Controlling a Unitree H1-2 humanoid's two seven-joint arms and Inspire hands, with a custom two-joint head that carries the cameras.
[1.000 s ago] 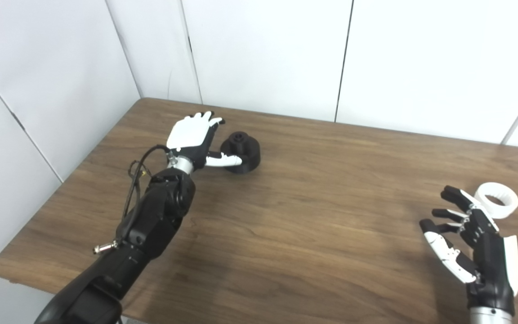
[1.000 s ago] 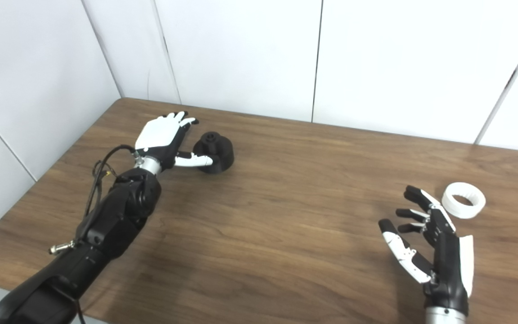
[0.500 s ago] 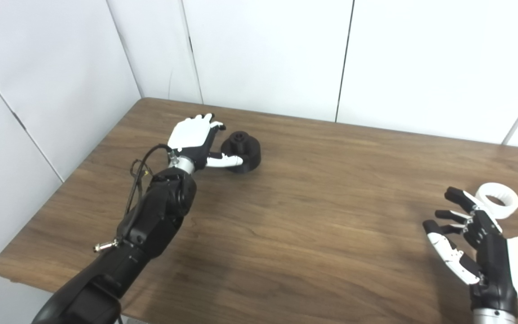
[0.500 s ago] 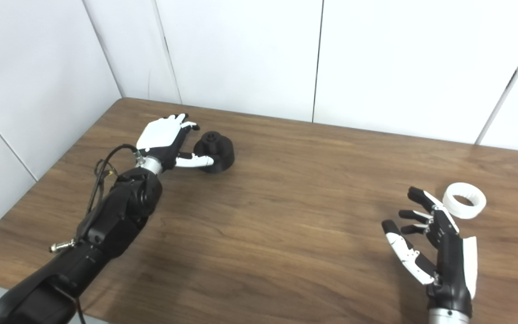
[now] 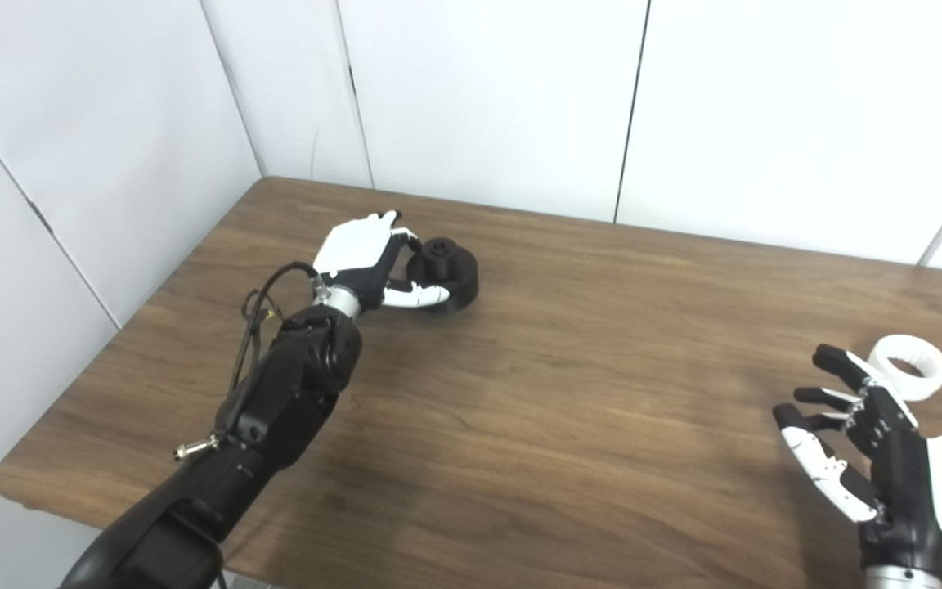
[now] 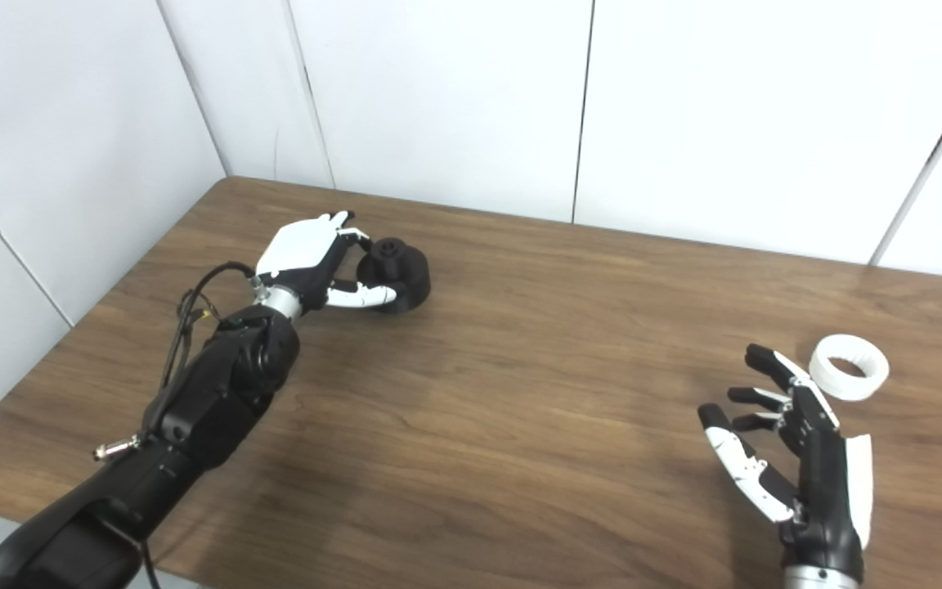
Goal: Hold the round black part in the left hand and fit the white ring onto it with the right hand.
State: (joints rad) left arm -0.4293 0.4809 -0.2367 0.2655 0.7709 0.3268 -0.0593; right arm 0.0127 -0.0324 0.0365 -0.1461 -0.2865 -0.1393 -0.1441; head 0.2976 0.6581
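Up in the upper left of the frame, the left hand [image 5: 361, 260] curls its fingers [image 5: 415, 296] around the black part [image 5: 442, 262], which sits on the desk [image 5: 569, 384]. Lower right, the right hand [image 5: 880, 458] is spread open and empty, just beside the white ring [image 5: 909, 378] lying flat on the desk

table [image 5: 569, 393] middle bare | wall [image 5: 487, 98] behind | white ring [image 6: 848, 366] just beyond right hand [image 6: 798, 458]
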